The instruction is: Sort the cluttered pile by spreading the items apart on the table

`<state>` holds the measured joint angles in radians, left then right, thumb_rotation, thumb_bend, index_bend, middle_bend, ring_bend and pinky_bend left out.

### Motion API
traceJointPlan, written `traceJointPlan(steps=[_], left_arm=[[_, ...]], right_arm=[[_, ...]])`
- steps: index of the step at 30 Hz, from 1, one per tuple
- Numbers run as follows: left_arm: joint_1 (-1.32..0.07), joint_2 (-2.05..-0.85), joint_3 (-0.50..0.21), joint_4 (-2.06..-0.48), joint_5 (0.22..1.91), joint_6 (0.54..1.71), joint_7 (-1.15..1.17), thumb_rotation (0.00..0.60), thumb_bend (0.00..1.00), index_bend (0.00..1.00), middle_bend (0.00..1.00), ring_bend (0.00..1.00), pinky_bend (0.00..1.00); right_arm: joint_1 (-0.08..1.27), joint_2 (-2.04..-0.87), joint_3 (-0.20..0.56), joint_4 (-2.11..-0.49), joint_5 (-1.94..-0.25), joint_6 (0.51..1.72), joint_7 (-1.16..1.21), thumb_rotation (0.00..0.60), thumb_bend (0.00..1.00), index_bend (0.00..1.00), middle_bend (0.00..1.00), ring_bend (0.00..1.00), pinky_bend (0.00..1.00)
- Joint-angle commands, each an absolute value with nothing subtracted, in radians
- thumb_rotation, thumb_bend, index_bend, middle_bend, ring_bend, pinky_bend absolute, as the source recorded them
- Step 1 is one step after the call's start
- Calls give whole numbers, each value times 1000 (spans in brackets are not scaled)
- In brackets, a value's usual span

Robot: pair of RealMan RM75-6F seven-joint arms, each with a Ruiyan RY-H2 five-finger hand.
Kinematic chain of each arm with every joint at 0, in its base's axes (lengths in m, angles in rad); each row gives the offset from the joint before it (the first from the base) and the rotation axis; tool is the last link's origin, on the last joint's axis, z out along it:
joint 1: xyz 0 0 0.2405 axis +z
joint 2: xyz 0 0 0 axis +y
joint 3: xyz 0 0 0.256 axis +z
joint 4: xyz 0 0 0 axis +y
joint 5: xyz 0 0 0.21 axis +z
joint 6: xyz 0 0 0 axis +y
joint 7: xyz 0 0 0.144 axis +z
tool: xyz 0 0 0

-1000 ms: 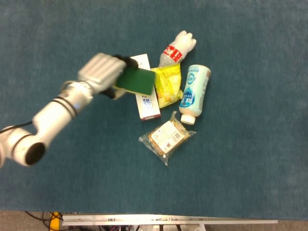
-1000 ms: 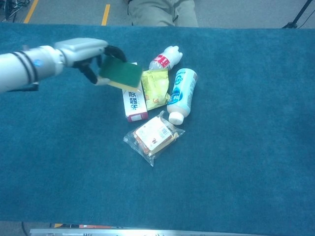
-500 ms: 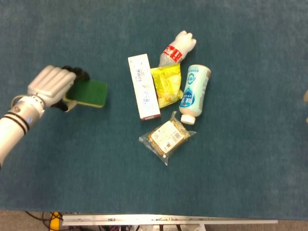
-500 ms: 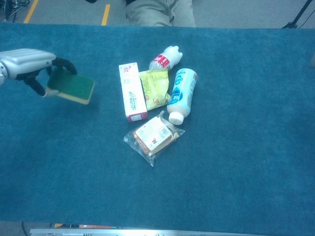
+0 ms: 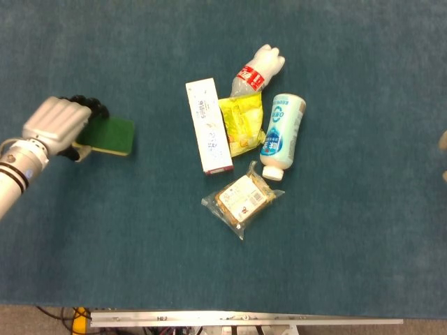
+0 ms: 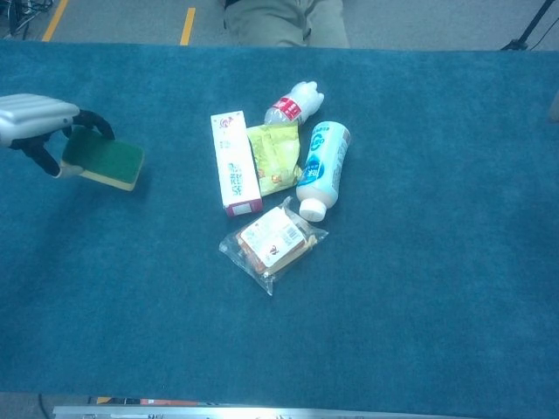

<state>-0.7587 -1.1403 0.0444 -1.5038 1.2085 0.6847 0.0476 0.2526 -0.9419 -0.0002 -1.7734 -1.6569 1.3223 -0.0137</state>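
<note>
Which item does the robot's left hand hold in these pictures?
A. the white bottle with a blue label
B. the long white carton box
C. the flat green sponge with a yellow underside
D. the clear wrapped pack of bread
C. The left hand grips the flat green sponge with a yellow underside at the table's left, apart from the pile, where the other three items lie untouched.

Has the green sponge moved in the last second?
Yes. The left hand carried the green sponge leftward, off the white box and well clear of the pile.
</note>
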Motion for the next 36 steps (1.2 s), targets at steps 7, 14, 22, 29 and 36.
traceJointPlan(steps=[7,14,22,29,36], left_arm=[[-747,-1152,32,-1437,1175,645,21,600,358,252,135,94,240],[-756,-1135,23,-1459,1165,613,24,600,358,25,10,0,183],[-767,-1129,-23,-1529,1189,639,-6,600,357,24,0,0,172],[-796,-1152,-69,-1600,1237,640,-52,600,358,34,14,0,172],[-858,-1224,-98,-1588,1212,593,-32,600,358,36,20,0,172]], right_arm=[[252,-942,-1,-1784,-1659,1322,-25,600,148,460,501,419,395],[252,-942,0,-1789,-1656,1320,-32,600,148,459,501,419,395],[254,-944,1,-1788,-1656,1317,-31,600,148,459,501,418,395],[253,-944,0,-1789,-1657,1317,-32,600,149,459,501,419,395],[251,-944,-2,-1787,-1658,1318,-30,600,148,459,501,419,395]])
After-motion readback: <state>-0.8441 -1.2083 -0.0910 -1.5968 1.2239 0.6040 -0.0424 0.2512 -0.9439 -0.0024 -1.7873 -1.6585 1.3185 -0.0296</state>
